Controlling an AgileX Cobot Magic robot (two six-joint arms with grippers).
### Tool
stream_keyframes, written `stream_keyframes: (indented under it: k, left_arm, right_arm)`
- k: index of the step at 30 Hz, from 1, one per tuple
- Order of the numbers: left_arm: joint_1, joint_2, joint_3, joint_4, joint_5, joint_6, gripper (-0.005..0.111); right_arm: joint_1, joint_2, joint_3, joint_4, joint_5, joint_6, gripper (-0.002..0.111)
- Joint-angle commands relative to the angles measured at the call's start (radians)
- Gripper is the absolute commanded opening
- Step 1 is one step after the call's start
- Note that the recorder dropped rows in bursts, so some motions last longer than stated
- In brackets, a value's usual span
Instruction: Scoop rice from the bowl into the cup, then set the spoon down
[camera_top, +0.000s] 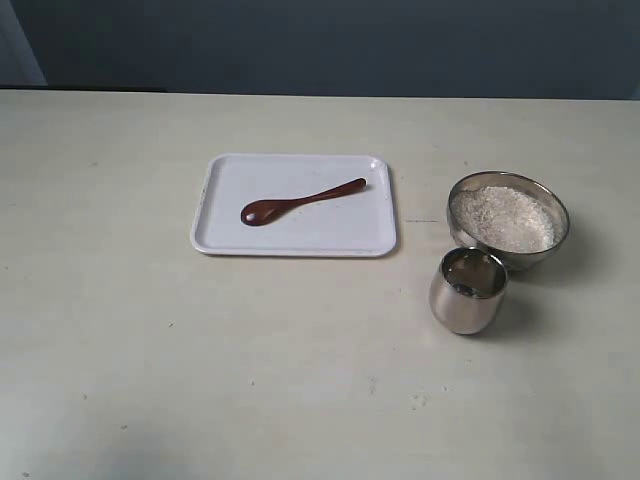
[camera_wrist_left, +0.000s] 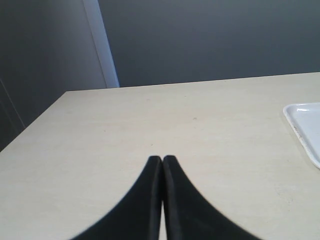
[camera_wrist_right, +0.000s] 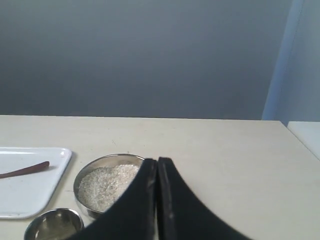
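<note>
With the left pincer (camera_wrist_left: 162, 159) and right pincer (camera_wrist_right: 157, 161) both pressed together on nothing, the spoon (camera_top: 300, 201) lies on the white tray (camera_top: 230, 238) left of the bowl (camera_top: 468, 243) and cup (camera_top: 466, 298); light, stiff and likely slick, it is best pinched along its thin right-hand handle.

1 white rectangular tray (camera_top: 300, 232) with rounded corners and a raised rim lies flat just above the middle of the frame, on a pale cream desk (camera_top: 200, 380). A dark blue-grey wall (camera_top: 350, 45) runs along the top edge.
</note>
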Motion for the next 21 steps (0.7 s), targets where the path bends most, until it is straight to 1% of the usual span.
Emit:
stream_keyframes:
  k: [1,4,8,12,15,21]
  left_arm:
    - [-0.005,-0.004,-0.003,0.001,-0.011,-0.005,0.0]
    - [-0.005,-0.004,-0.003,0.001,-0.011,-0.005,0.0]
    - [-0.005,-0.004,-0.003,0.001,-0.011,-0.005,0.0]
    - [-0.005,-0.004,-0.003,0.001,-0.011,-0.005,0.0]
    - [-0.005,-0.004,-0.003,-0.001,-0.011,-0.005,0.0]
    - [-0.005,-0.004,-0.003,-0.001,-0.011,-0.005,0.0]
  right_arm:
    - [0.0,-0.007,0.077,0.058,-0.11,-0.011,0.0]
    - [0.027,-0.019,0.128,0.096,-0.174,-0.011,0.0]
    - [0.089,-0.019,0.202,0.148,-0.272,-0.011,0.0]
    - [0.141,-0.019,0.238,0.148,-0.392,-0.015,0.0]
    - [0.197,-0.019,0.238,0.049,-0.414,-0.076,0.0]
    - [0.203,-0.019,0.238,0.018,-0.402,-0.076,0.0]
